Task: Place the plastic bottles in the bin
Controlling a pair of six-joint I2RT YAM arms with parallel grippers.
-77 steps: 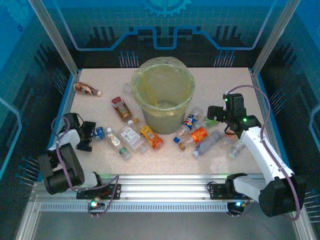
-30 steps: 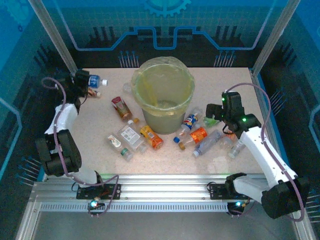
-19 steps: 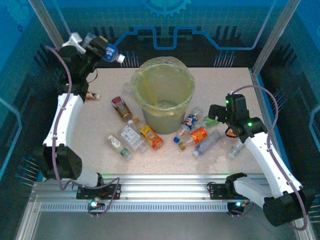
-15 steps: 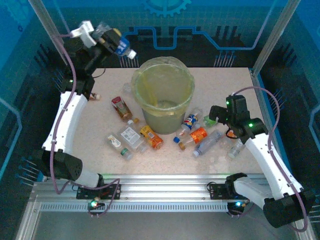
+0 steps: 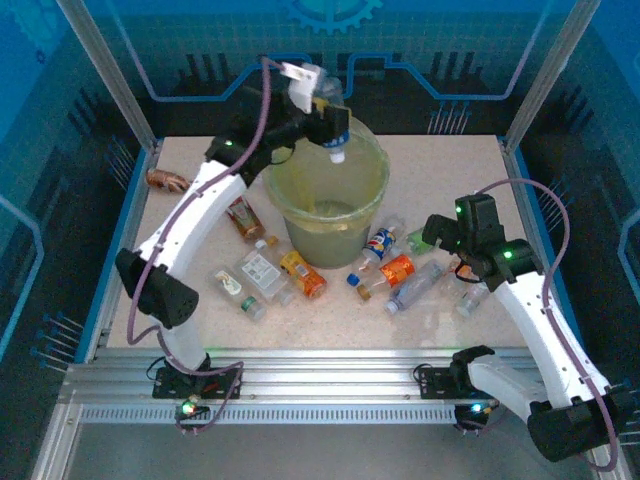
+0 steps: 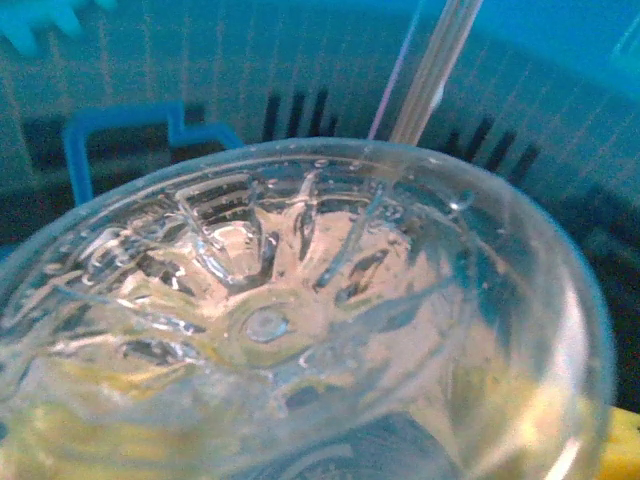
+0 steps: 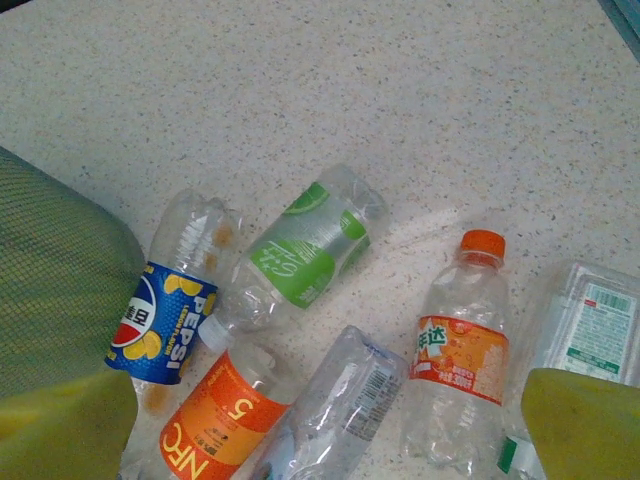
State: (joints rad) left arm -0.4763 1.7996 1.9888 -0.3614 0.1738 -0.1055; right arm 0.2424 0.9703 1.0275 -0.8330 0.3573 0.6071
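We see the left gripper [image 5: 322,108] high over the far rim of the bin [image 5: 372,190], its fingers pinching a blue-labelled bottle [image 5: 333,130] that hangs cap down just above the bin's opening. From the left wrist, the clear moulded bottom of that bottle sits close against the lens. The bin stands at the far middle of the table [image 5: 190,250].

The right gripper [image 5: 428,238] hovers to the right of the bin, its yellow-green fingers [image 7: 585,425] spread wide above the right-hand cluster of bottles. In the right wrist view, a Pepsi bottle [image 7: 170,300] lies beside the bin's wall. A green-labelled bottle [image 7: 305,250] is just to its right, and an orange NFC bottle [image 7: 215,425] is nearer to us. A clear barcode bottle [image 7: 335,400] lies touching the NFC one. Further right lie an orange-capped bottle [image 7: 462,350] and a white-labelled bottle [image 7: 590,325].

Left of the bin, a brown red-labelled bottle [image 5: 243,217] lies near its foot. A dark brown bottle [image 5: 165,180] rests well apart at the far left edge. Nearer to us lie a clear square bottle [image 5: 262,270], an orange bottle [image 5: 303,275] just beside it, and a small clear bottle [image 5: 235,290].
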